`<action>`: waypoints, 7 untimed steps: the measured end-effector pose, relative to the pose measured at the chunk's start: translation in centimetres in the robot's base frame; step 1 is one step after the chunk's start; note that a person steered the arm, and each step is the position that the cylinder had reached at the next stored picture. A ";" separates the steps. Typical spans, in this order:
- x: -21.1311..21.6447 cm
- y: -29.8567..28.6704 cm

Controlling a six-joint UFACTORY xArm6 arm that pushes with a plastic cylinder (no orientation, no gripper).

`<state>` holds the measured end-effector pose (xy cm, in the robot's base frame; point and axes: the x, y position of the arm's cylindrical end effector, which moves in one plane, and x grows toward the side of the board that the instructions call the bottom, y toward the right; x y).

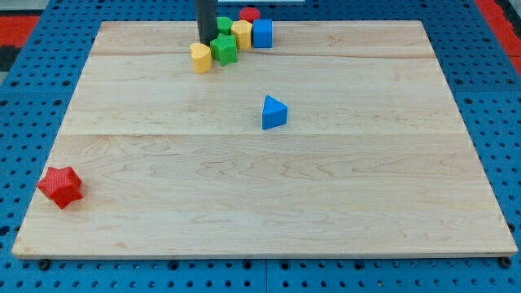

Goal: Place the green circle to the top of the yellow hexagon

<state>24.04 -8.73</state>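
Near me lie the red star (60, 186) and blue triangle (273, 112), untouched. Far up, my tip (206, 41), a bare rod holding nothing, stands beside the green circle (223, 24), left of the yellow hexagon (200, 58); little remains, I think.

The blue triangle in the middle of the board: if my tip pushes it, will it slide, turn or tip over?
The blue triangle probably slides without tipping: it looks low and sits flat on the smooth wooden board. A push against a slanted side or near a corner may make it turn. It stands alone, far from the cluster where my tip is, so nothing should block it.
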 end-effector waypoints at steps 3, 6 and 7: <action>-1.6 -2.6; -4.7 -0.3; -4.9 0.5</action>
